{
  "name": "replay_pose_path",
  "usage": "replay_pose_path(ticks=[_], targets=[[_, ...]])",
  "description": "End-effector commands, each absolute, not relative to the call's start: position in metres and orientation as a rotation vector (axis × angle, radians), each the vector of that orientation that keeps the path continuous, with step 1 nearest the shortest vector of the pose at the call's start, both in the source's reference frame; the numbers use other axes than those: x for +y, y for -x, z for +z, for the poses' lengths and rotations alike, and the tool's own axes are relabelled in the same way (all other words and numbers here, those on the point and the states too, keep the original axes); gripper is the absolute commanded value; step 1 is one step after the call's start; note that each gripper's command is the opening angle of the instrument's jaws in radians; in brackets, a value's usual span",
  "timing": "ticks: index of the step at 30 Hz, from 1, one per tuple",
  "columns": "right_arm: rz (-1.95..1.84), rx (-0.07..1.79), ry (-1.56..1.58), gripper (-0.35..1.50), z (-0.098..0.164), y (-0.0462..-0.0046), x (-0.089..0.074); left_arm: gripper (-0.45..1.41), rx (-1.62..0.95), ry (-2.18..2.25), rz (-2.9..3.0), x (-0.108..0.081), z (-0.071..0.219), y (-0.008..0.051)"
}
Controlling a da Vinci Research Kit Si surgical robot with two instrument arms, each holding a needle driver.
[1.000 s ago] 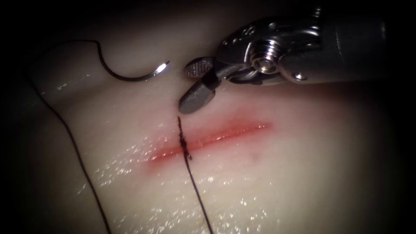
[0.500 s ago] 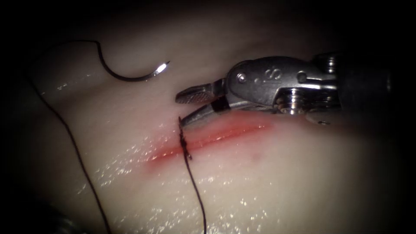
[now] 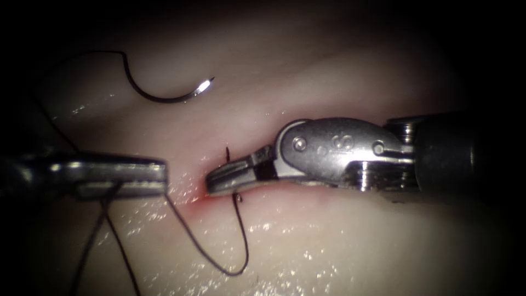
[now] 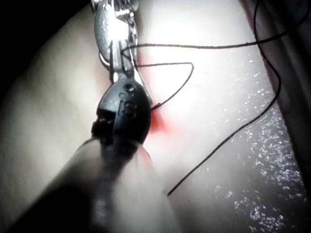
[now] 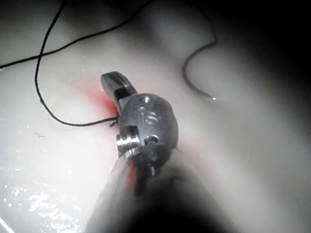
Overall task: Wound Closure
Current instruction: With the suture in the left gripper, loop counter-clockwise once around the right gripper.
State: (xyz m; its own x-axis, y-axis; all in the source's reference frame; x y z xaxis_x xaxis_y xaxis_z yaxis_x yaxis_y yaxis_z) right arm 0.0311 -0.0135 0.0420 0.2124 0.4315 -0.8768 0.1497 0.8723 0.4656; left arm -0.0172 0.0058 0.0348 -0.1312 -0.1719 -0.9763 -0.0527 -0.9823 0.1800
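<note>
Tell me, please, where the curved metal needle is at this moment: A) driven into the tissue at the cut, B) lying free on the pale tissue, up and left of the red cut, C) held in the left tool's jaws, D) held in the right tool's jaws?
B: the curved metal needle lies free on the pale tissue, up and left of the red cut, apart from both tools.

Thin smear of red fluid (image 3: pixel 198 199), wet glistening specks (image 3: pixel 264 226) just beside it.
</note>
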Motion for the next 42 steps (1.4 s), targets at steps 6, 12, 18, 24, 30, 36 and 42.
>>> replay_pose_path(ticks=[6, 12, 18, 24, 30, 36, 42], targets=[[0.211, 1.445, -0.492, -0.35, 0.044, -0.0331, -0.016, -0.45, -0.299, -2.060, -2.274, 0.008, 0.039, 0.0177], [0.263, 1.555, -0.483, -0.35, 0.043, -0.0340, -0.016, -0.45, -0.277, -2.142, -2.233, 0.009, 0.042, 0.0181], [0.293, 1.621, -0.475, -0.35, 0.042, -0.0355, -0.016, -0.45, -0.261, -2.174, -2.208, 0.009, 0.045, 0.0192], [0.331, 1.713, -0.477, -0.35, 0.040, -0.0366, -0.016, -0.45, -0.250, -2.199, -2.196, 0.008, 0.048, 0.0197], [0.385, 1.810, -0.479, -0.35, 0.039, -0.0361, -0.015, -0.45, -0.233, -2.218, -2.186, 0.008, 0.050, 0.0191], [0.462, 1.835, -0.468, -0.35, 0.039, -0.0341, -0.015, -0.45, -0.235, -2.220, -2.192, 0.007, 0.051, 0.0179], [0.612, 1.811, -0.380, -0.35, 0.039, -0.0314, -0.014, -0.45, -0.242, -2.232, -2.206, 0.006, 0.052, 0.0178]])
